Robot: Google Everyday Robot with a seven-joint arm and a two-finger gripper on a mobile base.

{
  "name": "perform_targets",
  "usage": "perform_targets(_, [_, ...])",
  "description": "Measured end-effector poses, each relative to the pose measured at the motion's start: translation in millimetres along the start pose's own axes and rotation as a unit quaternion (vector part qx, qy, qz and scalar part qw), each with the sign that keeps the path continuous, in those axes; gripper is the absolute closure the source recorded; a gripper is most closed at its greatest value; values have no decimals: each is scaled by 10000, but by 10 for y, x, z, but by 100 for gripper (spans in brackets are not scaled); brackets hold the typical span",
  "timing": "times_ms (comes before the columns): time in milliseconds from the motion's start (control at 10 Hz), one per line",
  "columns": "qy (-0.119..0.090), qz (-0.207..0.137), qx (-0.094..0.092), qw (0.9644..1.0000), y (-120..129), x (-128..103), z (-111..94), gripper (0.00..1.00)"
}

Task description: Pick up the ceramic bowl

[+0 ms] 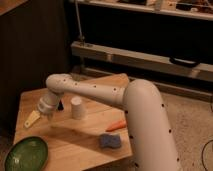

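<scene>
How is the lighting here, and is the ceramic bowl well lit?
Camera view: dim, warm light, the table lit, the background nearly black. Camera view: the ceramic bowl sits in the dimmer near-left corner, without glare; the pincer hangs over the table's left side, beyond the bowl.

Green ceramic bowl (26, 154) (darker rim), white cup (76, 107), blue sponge (109, 141), orange carrot (116, 125), pale-yellow hand (33, 118) over tan table (70, 141).

Dim, warm; jaws perhaps shadowing table (75, 142).
</scene>
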Motion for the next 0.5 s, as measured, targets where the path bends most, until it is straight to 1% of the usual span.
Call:
perform_targets(300, [-45,138,92,9999,125,-406,-38,20])
perform_targets(400, [-83,114,131,9998,115,-475,-28,20])
perform_targets(500, [-120,89,143,9998,103,-488,-13,22])
